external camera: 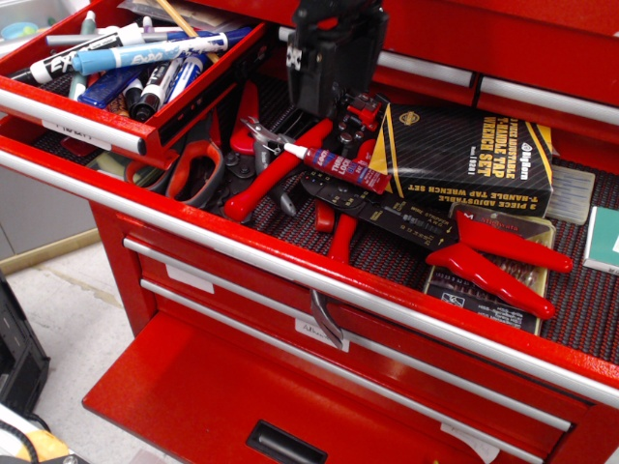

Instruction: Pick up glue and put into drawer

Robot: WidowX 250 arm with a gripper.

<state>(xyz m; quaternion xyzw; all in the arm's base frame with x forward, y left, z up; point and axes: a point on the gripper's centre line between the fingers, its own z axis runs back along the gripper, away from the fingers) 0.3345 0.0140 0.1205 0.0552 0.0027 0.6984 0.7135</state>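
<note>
Looking through the single view, I judge the task barely begun: my claw [327, 97] hangs above the tools, holding nothing, and I cannot tell whether its jaws are apart. The glue [337, 166] lies untouched across red-handled pliers [276, 174] in the wide drawer, a small red tube, white nozzle pointing left. The drawer [73, 121], upper left, stands open, full of markers [145, 53].

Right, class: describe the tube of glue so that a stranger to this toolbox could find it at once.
Start at the wide open drawer with the black ribbed liner. Just left of the black tap wrench box, the glue lies across the red-handled pliers, below the dark end effector. It is the only small red tube, with a white nozzle and a dark blue label.
</note>
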